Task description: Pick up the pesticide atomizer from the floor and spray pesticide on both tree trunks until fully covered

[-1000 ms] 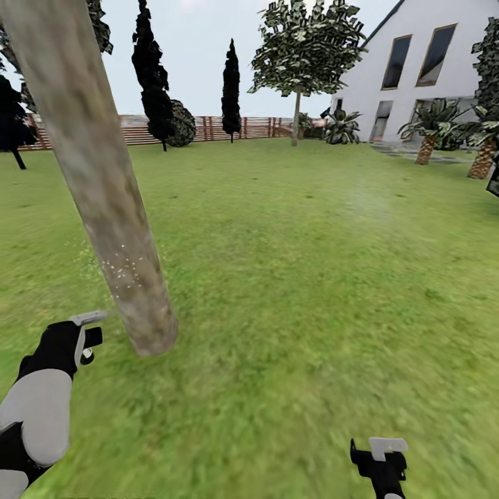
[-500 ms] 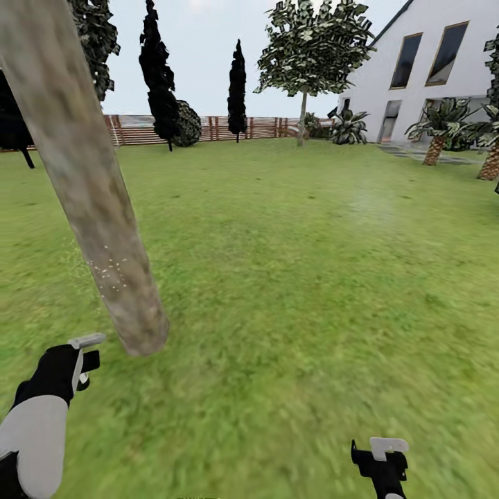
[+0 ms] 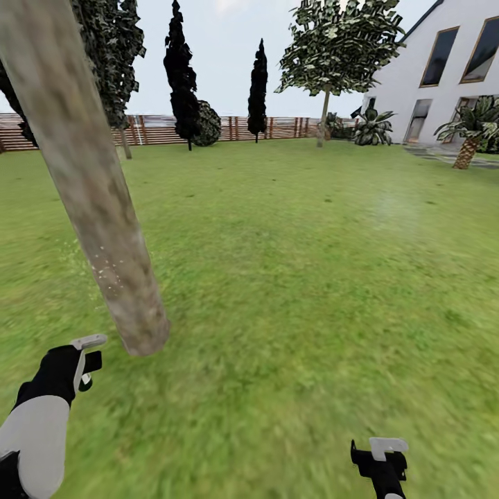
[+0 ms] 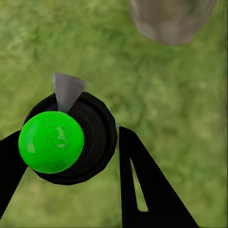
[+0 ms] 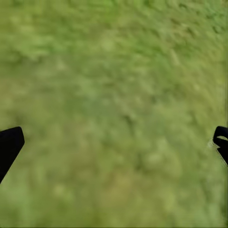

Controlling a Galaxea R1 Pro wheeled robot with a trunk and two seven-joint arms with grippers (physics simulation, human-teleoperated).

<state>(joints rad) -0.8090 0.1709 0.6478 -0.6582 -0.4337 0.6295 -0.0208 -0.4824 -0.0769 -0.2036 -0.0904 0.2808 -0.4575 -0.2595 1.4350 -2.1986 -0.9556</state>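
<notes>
Across the lawn, a fence closes the far edge beside a white house. Several trees stand far off by the fence; the nearer trunk leans at the left, speckled with pale droplets. Just beside its base, the left gripper clasps the atomizer, green ball above black body. Lower right, the right gripper hangs spread over grass.

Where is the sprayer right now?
The sprayer sits between the left gripper's fingers, low on the head view's left, just short of the base of the near tree trunk on the lawn.
</notes>
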